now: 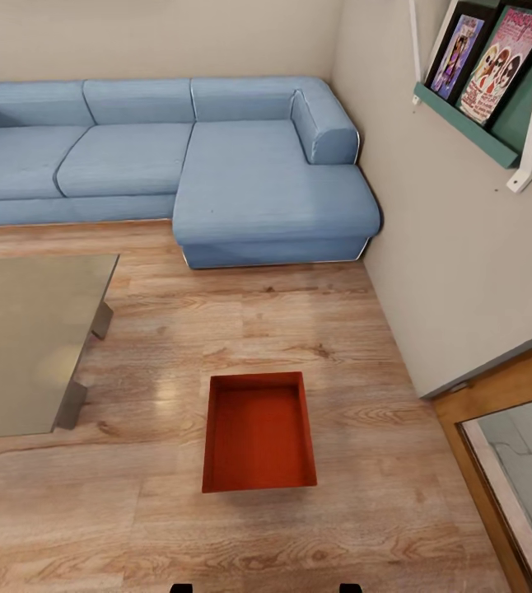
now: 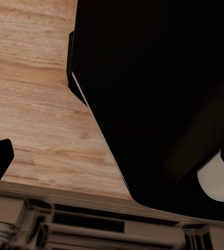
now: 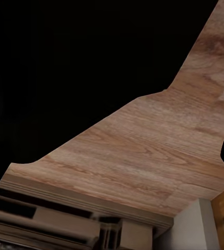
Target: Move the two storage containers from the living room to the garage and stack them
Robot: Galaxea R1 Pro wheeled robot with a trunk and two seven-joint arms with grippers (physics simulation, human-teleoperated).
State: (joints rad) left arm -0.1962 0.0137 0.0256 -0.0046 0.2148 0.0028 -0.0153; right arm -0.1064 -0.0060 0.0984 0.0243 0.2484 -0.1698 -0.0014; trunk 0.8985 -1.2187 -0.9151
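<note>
- The blue sofa (image 1: 175,156) is running off the head view's left edge, so its far end is not showing.
- The glass-topped table (image 1: 27,346) is being cut by the same edge; only two of its legs are showing.
- The wall rack (image 1: 497,99) with its framed pictures (image 1: 484,53) is getting clipped at the top and right.
- A wood-framed door (image 1: 513,461) is leaving the head view at the lower right.
- A large black shape (image 2: 164,99) is blocking much of the left wrist view, too dark to identify.
- A similar black mass (image 3: 75,67) is hiding much of the right wrist view.

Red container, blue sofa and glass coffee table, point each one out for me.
red container (image 1: 258,436), head view, inside bottom
blue sofa (image 1: 266,189), head view, chaise seat
glass coffee table (image 1: 27,338), head view, top
</note>
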